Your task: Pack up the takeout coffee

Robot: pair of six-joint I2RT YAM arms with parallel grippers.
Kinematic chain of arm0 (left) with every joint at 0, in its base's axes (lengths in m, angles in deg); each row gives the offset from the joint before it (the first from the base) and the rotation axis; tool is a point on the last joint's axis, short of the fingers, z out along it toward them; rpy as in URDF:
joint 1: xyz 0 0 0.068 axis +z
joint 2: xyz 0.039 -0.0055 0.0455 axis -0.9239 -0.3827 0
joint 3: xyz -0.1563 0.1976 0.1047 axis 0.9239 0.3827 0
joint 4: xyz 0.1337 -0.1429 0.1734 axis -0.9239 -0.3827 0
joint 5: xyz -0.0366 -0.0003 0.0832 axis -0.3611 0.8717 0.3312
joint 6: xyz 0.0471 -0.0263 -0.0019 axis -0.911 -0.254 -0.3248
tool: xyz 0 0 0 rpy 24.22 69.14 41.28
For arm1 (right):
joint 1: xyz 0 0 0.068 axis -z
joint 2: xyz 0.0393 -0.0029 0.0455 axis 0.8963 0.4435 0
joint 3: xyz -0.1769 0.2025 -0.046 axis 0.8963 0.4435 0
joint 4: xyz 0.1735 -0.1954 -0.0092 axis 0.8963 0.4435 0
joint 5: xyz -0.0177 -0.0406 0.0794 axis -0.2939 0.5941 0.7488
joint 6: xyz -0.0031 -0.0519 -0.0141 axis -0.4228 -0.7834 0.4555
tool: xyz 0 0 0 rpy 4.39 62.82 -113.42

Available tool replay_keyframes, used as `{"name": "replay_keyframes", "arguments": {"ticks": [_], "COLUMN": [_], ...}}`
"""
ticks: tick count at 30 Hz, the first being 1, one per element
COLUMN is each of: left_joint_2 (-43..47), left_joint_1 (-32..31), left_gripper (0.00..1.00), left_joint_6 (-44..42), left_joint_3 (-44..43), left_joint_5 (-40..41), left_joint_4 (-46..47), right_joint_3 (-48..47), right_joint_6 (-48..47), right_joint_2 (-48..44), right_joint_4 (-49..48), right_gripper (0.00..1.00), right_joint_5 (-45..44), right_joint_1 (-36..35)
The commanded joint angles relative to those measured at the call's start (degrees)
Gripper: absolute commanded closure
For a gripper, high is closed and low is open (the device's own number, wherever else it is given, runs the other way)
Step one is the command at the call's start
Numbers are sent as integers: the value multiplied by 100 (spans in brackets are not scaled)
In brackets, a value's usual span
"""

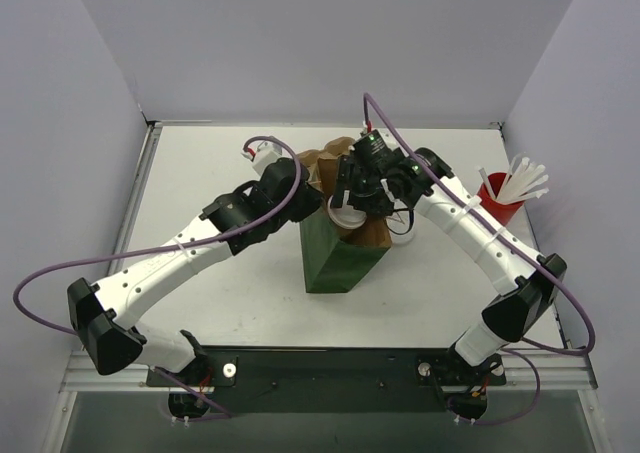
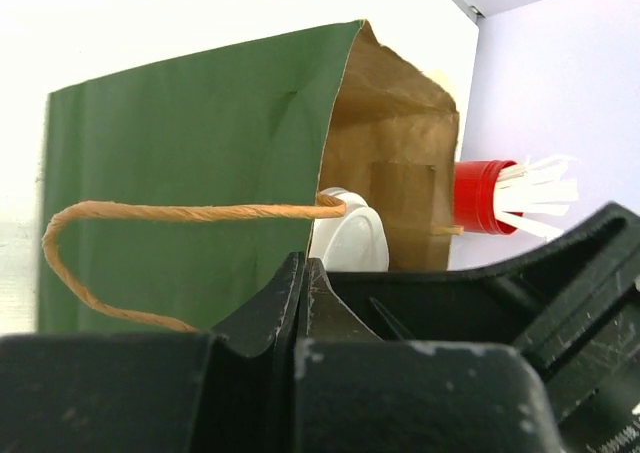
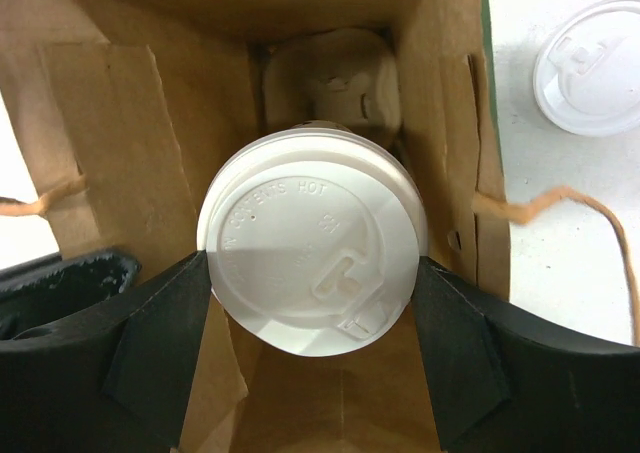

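The takeout coffee [image 3: 310, 243], a white cup under a flat white lid, hangs in the mouth of a green paper bag [image 1: 335, 258] with a brown inside [image 3: 120, 123]. My right gripper [image 3: 312, 273] is shut on it, one black finger pressed to each side of the lid. From above, the cup [image 1: 345, 213] shows just under that gripper [image 1: 355, 198]. My left gripper [image 2: 303, 265] is shut on the bag's rim, where the green outside [image 2: 190, 153] meets the brown lining. Past that rim, part of the cup [image 2: 350, 241] shows.
A pulp cup holder [image 3: 325, 73] lies deep in the bag. Twine handles [image 2: 150, 215] stick out from its rim. A second white lid [image 3: 595, 68] rests on the table beside the bag. A red cup of white straws [image 1: 500, 198] stands at the right.
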Motion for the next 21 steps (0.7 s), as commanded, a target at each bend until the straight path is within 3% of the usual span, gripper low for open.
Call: {"name": "replay_keyframes", "arguments": {"ticks": [1, 21], "left_joint_2": [326, 625], "left_joint_1": [-10, 166], "left_gripper": [100, 100], "left_joint_6": [86, -1179], "left_joint_3": [217, 710], "left_joint_5": [226, -108], "left_joint_4": [280, -265], "right_joint_3": [-298, -342], "right_joint_6": [-98, -449], "right_joint_2": [251, 901], "right_joint_4": [132, 606], "right_gripper": [38, 39], "right_joint_5": [108, -710], "right_joint_1": [-91, -776]}}
